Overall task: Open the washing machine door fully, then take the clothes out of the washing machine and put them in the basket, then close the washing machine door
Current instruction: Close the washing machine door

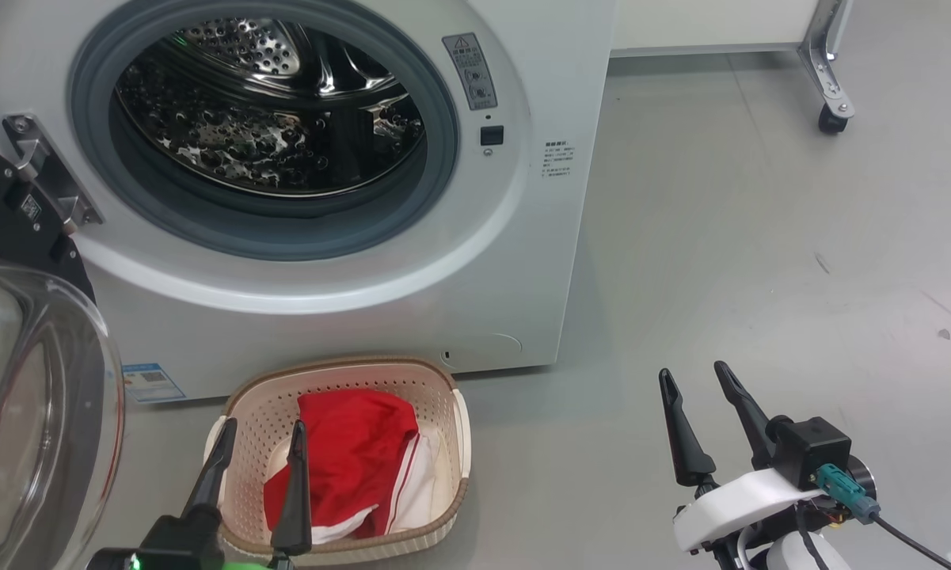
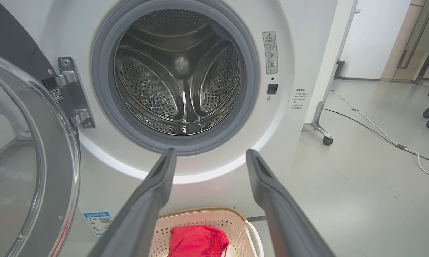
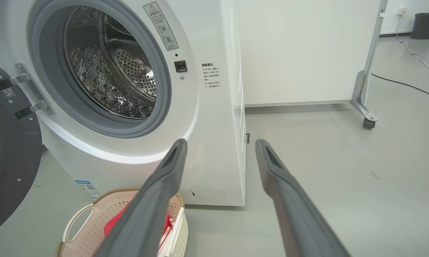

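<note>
Drum and door: the washing machine (image 1: 348, 317) sits far left. Its drum (image 1: 269, 119) looks bare in the head view and both wrist views, with only perforated steel and no red inside.

- The washing machine door (image 1: 39, 412) stands wide open at the near left, hung on its hinge (image 1: 47, 170) at the left of the opening. The glass bowl bulges toward the right.
- The basket (image 1: 340, 368) is on the floor just in front of the machine, below the opening.
- The clothes (image 1: 356, 459) lie inside the basket, heaped toward its right half, with a white striped edge showing.

Grippers:
- The left gripper (image 1: 263, 425) hovers over the near left part of the basket. Its fingers are spread apart and hold nothing.
- The right gripper (image 1: 692, 370) is well apart to the right over bare floor. Its fingers are also spread and empty.

Step in hand, by my reading: the unloading looks done, with the garments in the basket and nothing visible in the drum. What remains is closing the door.

Next move calls for:
- The left arm, being nearer the door, should get to the door's far face or its free edge.
- It should then sweep the door rightward about the hinge until it meets the grey seal and latches.
- Risk: the fingers could slip on the smooth glass, so it is better to bear on the black rim. The arm should also keep clear of the basket below.
</note>
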Robot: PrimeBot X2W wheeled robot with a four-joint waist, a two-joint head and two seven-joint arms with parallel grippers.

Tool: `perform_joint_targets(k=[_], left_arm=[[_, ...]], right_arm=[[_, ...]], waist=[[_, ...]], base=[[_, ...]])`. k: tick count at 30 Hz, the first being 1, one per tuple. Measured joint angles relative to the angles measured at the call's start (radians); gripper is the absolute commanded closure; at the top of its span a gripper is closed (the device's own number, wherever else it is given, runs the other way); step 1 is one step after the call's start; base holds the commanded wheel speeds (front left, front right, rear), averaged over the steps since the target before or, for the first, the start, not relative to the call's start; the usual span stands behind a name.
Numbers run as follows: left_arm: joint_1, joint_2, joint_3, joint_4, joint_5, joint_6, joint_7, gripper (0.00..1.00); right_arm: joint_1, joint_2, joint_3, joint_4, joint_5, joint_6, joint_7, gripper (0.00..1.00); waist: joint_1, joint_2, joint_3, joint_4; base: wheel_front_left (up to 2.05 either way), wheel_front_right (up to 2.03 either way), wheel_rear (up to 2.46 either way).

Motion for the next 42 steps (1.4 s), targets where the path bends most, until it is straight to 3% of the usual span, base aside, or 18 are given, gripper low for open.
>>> perform_joint_targets(k=[42], left_arm=[[0.002,0.001,0.002,-0.01,0.017,0.007,0.017,0.0]], right_arm=[[0.0,0.0,-0.005,0.004,0.002,0.0,0.0,0.0]], waist=[[0.0,0.0,-0.003,-0.002]], base=[[-0.2,0.2,0.0]])
